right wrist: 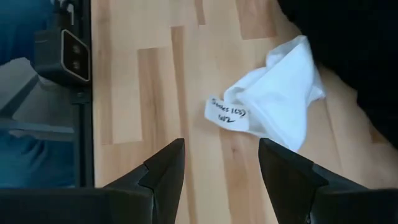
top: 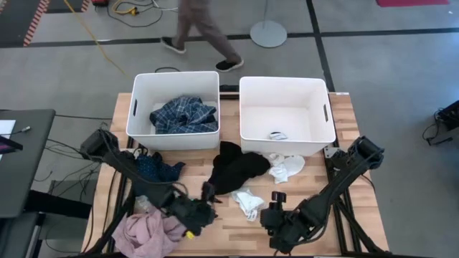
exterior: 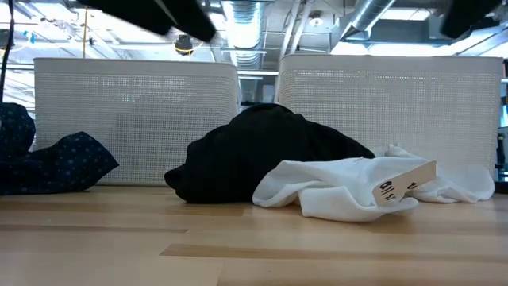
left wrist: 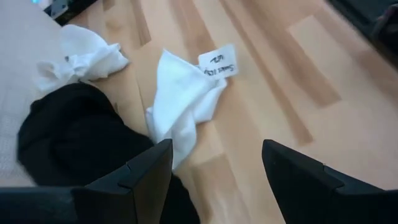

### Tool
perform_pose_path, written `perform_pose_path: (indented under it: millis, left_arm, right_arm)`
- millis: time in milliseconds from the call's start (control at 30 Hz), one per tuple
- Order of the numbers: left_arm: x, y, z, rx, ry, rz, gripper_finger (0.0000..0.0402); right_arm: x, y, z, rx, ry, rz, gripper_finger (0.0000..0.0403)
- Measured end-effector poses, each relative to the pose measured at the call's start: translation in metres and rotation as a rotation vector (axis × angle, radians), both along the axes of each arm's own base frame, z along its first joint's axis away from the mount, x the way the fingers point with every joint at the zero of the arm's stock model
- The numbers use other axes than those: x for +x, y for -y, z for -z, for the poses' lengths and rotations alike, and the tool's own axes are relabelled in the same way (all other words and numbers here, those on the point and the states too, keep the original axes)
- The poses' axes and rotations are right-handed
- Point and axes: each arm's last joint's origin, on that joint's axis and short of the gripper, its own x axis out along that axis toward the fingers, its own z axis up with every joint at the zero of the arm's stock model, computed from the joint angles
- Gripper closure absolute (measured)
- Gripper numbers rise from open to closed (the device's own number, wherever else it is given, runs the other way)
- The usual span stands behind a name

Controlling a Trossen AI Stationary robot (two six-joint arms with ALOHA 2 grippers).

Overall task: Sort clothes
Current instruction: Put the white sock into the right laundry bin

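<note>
In the high view two white bins are sitting at the top of the table: the left bin [top: 136,107] is holding the plaid garment [top: 183,115], the right bin [top: 247,111] a small grey sock [top: 278,135]. Just below the bins, at frame centre, the black garment [top: 237,168] is lying in a heap, with a white sock [top: 287,168] touching its right edge and a tagged white sock [top: 249,203] just below it. The navy garment [top: 156,168] is lying left of centre, the pink garment [top: 149,233] at lower left.

The left gripper [top: 206,193] is hovering at the lower left edge of the black garment, fingers [left wrist: 146,174] spread and holding nothing. The right gripper [top: 276,204] is hovering low and right of centre, just right of the tagged sock, fingers [right wrist: 166,165] also apart and empty.

A person [top: 204,32] is walking along the top of the frame.
</note>
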Motion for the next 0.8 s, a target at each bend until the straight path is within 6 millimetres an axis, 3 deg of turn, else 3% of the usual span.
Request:
perform_pose_path:
  millis: [367,800]
  left_arm:
    - [0.063,-0.042,0.053,-0.098,-0.015,0.038,0.0174]
    - [0.091,-0.072,0.102,-0.115,-0.046,0.023,0.0205]
  right_arm:
    - [-0.018,-0.018,-0.001,-0.014,0.057,0.009,0.0184]
    - [-0.02,-0.02,-0.002,-0.026,0.092,0.027,0.0184]
